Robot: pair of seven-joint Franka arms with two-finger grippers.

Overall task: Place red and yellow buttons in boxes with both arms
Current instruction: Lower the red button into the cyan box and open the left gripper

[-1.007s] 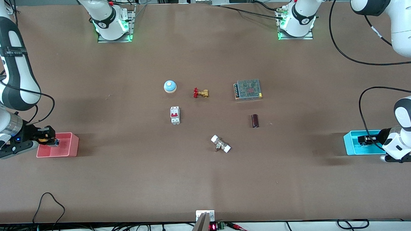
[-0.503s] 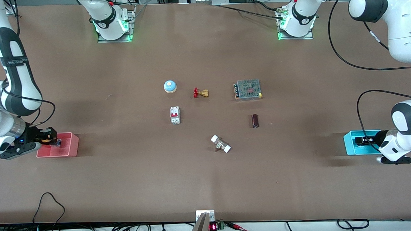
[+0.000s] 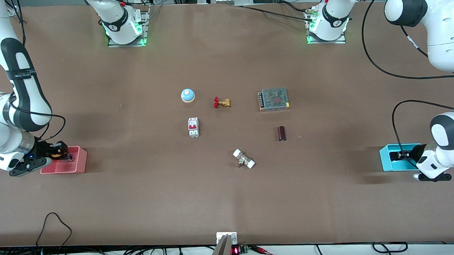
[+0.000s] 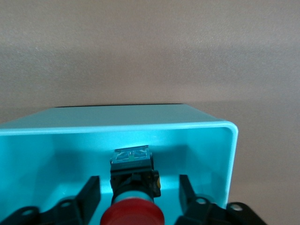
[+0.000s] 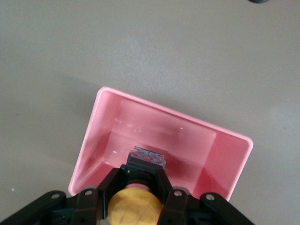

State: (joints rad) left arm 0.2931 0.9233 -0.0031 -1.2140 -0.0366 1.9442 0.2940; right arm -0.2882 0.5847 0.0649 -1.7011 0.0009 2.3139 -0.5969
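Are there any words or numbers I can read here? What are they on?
None reads clearly.
White print on the right arm's black band: too small.
Red digits on the table-edge display: blurred.
Clear tag on the red mushroom-cap button, inside the open left claw: blurred.
Clear tag on the yellow mushroom-cap button, gripped by the right claw: blurred.

The table (image 3: 139,206) has a matt brown surface. The pink box (image 5: 225,154) and the cyan box (image 4: 197,136) look like smooth, slightly glossy plastic. The red button (image 4: 133,214) and yellow button (image 5: 133,207) have smooth plastic caps on black bodies.
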